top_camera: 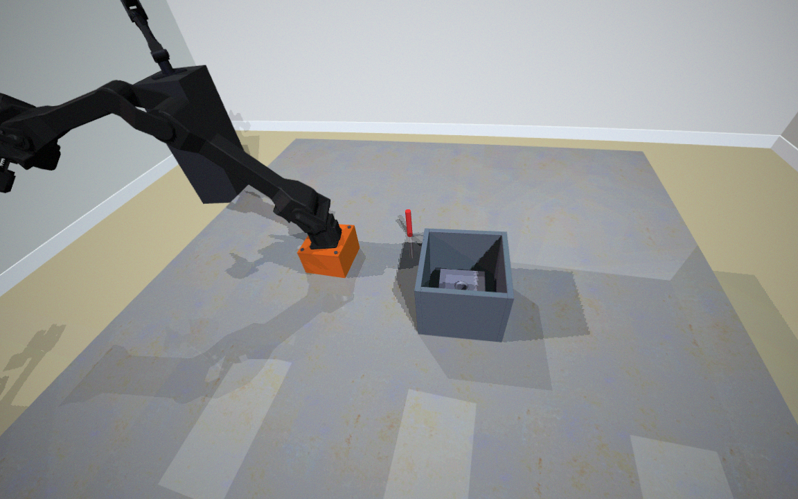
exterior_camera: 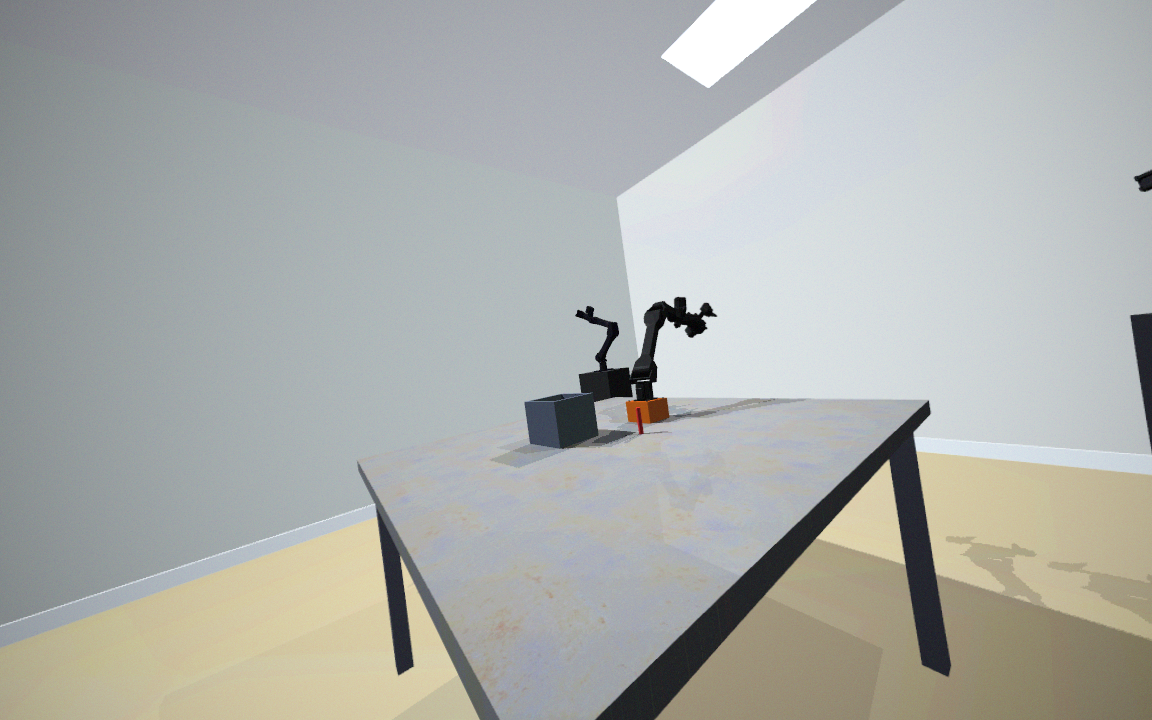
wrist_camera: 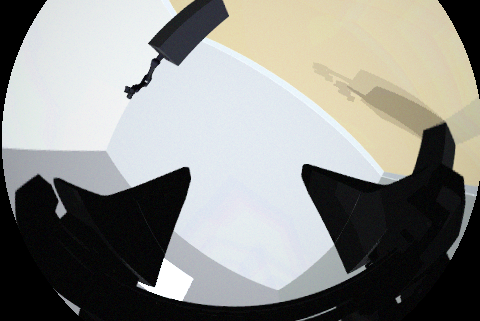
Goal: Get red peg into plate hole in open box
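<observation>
The red peg (top_camera: pixel 409 223) (exterior_camera: pixel 639 421) stands upright on the table, a short way from the box. The open grey-blue box (top_camera: pixel 463 317) (exterior_camera: pixel 560 424) stands on the table. The light plate (top_camera: pixel 448 276) shows at its bottom in the top view, with a round hole part that holds no peg. My gripper (wrist_camera: pixel 247 173) is wide open and empty. It is raised at the far left in the top view, well away from peg and box. The wrist view shows only walls, floor and a distant arm between and beyond the fingers.
My arm's orange base block (top_camera: pixel 326 263) (exterior_camera: pixel 647 411) stands on the table (top_camera: pixel 352 434) (exterior_camera: pixel 562 537), with the peg between it and the box in the top view. Another arm on a dark pedestal (wrist_camera: pixel 192 31) stands beyond the table.
</observation>
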`<action>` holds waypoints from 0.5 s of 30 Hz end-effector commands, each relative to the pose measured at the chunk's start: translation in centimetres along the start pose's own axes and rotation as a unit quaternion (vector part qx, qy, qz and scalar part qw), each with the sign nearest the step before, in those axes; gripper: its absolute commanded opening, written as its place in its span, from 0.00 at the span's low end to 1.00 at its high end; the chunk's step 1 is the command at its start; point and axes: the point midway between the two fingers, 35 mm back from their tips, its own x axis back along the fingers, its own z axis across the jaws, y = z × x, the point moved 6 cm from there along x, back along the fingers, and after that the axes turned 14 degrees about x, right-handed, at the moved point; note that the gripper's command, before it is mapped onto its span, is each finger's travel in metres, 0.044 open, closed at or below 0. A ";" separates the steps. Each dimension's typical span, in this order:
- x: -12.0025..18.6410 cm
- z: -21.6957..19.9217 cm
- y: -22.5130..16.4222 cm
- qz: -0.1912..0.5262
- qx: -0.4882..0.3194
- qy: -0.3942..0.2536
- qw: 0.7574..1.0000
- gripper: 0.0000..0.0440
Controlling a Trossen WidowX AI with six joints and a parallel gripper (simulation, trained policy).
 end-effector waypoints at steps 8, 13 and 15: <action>3.4 -3.5 -3.3 0.011 0.018 -0.038 0.999 0.99; 6.9 -5.8 -6.2 0.036 0.025 -0.067 0.997 0.99; 8.4 -6.6 -7.4 0.049 0.026 -0.078 0.995 0.99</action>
